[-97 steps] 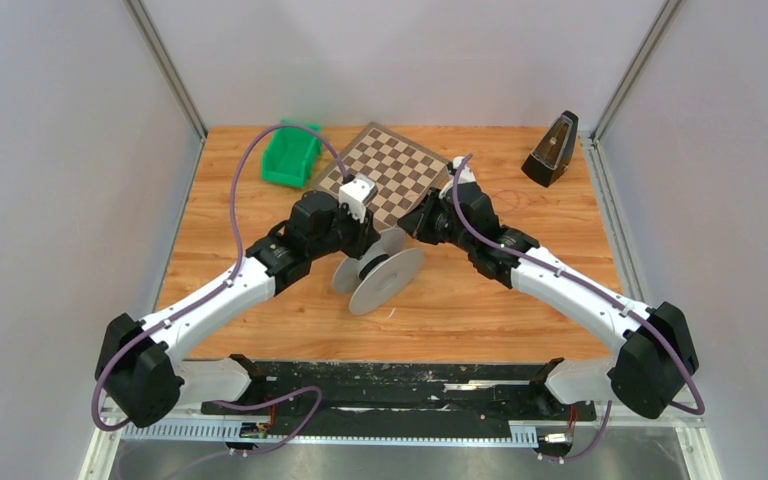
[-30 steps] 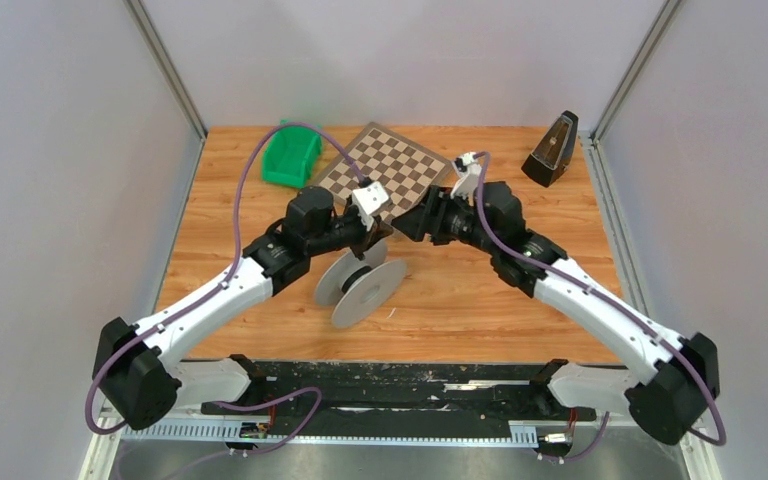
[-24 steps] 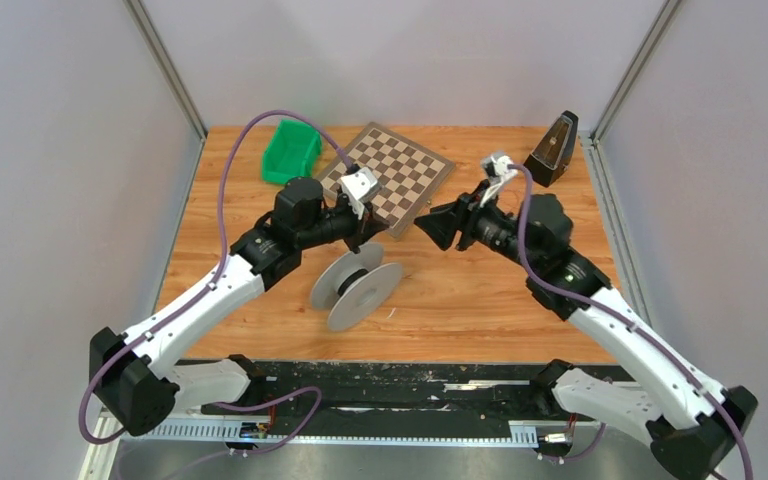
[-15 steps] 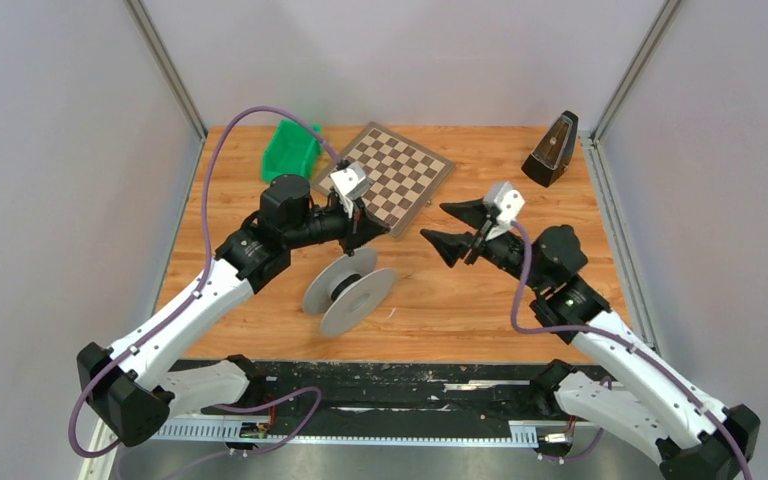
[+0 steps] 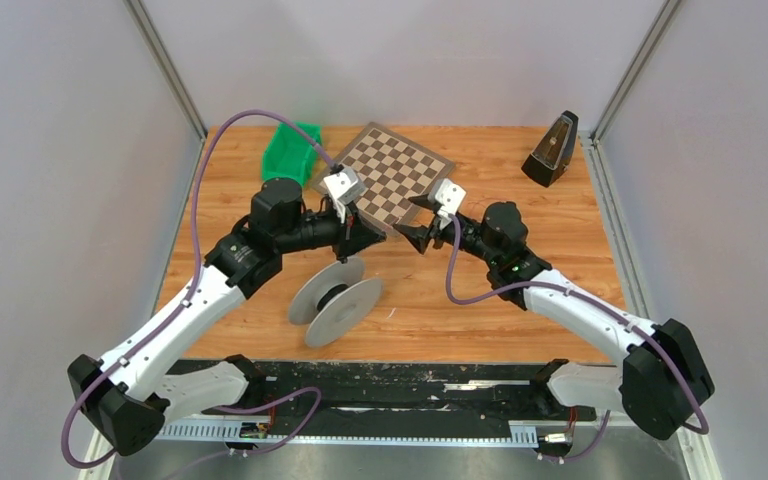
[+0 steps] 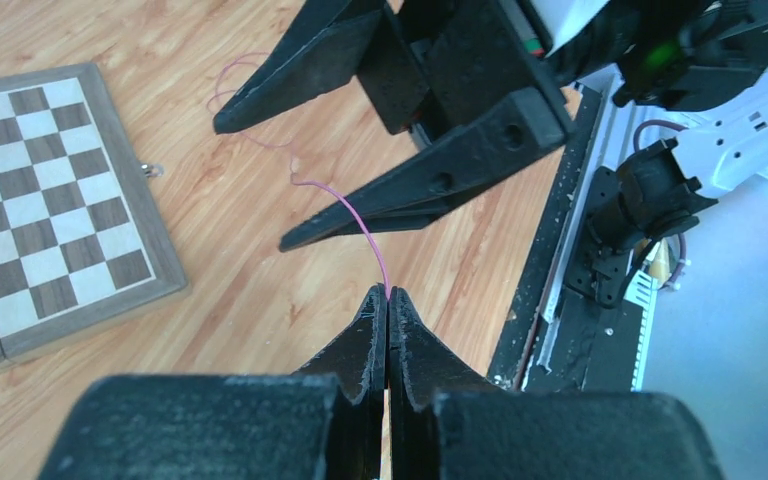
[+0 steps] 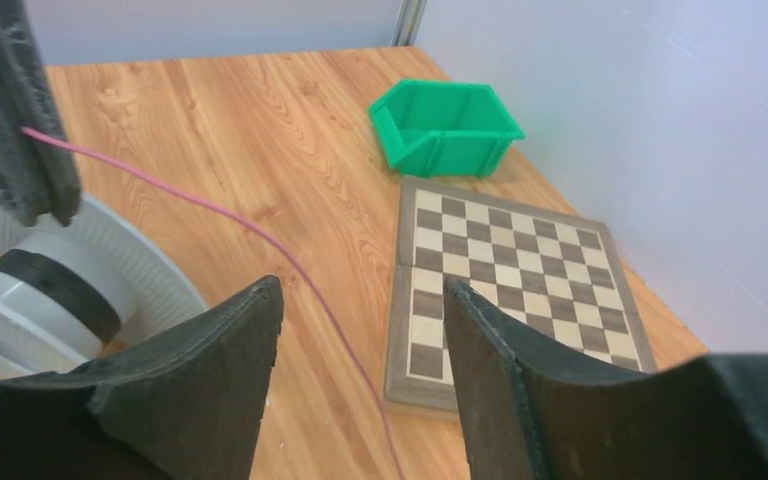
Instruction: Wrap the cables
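Note:
A grey spool (image 5: 335, 305) with a black hub lies tilted on the wooden table, and it also shows at the left of the right wrist view (image 7: 50, 280). A thin pink cable (image 6: 345, 205) runs from my left gripper's tips across the wood. My left gripper (image 5: 375, 237) (image 6: 387, 293) is shut on this cable, above and right of the spool. My right gripper (image 5: 412, 222) (image 6: 250, 185) faces it closely from the right and is open. In the right wrist view the cable (image 7: 345, 330) passes between the spread fingers of that gripper (image 7: 362, 288), touching neither.
An open chessboard (image 5: 390, 175) (image 7: 510, 270) lies just behind both grippers. A green bin (image 5: 290, 155) (image 7: 445, 125) stands at the back left, a black metronome (image 5: 552, 150) at the back right. A black rail (image 5: 390, 385) runs along the near edge.
My right arm swung out to the right, then came back to face the left gripper, jaws open. My left arm rose with the cable. The spool shifted down and left.

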